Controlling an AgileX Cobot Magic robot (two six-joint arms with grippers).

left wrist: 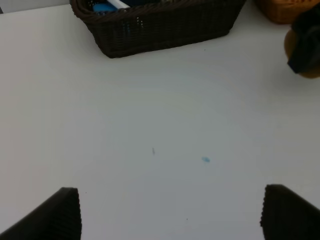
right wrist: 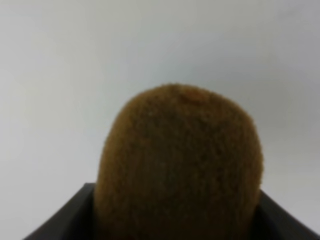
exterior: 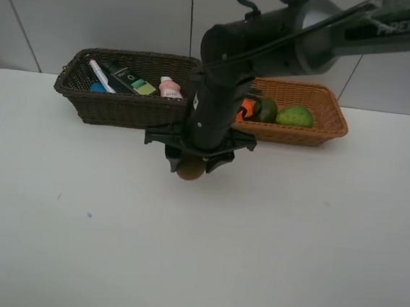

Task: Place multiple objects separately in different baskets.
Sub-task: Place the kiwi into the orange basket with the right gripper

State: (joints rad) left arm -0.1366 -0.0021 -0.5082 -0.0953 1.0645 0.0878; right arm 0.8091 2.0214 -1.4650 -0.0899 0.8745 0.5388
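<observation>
Gripping the kiwi (exterior: 189, 171) between its fingers, your right hand (exterior: 190, 168) sits over the middle of the white bench (exterior: 291, 241), just in front of the two baskets at the back edge. Your left hand (left wrist: 170, 212) stands wide with nothing in it. You see the marker (exterior: 101, 74), green bottle (exterior: 128, 79) and pink bottle (exterior: 170, 88) in the dark basket (exterior: 115, 105); the orange (exterior: 246, 108) and two green fruits (exterior: 294, 116) lie in the tan basket (exterior: 316, 131).

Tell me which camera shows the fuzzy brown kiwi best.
The right wrist view: the fuzzy brown kiwi fills the frame. The exterior high view shows only its lower part under the right gripper; the left wrist view catches an edge, mostly hidden.
</observation>
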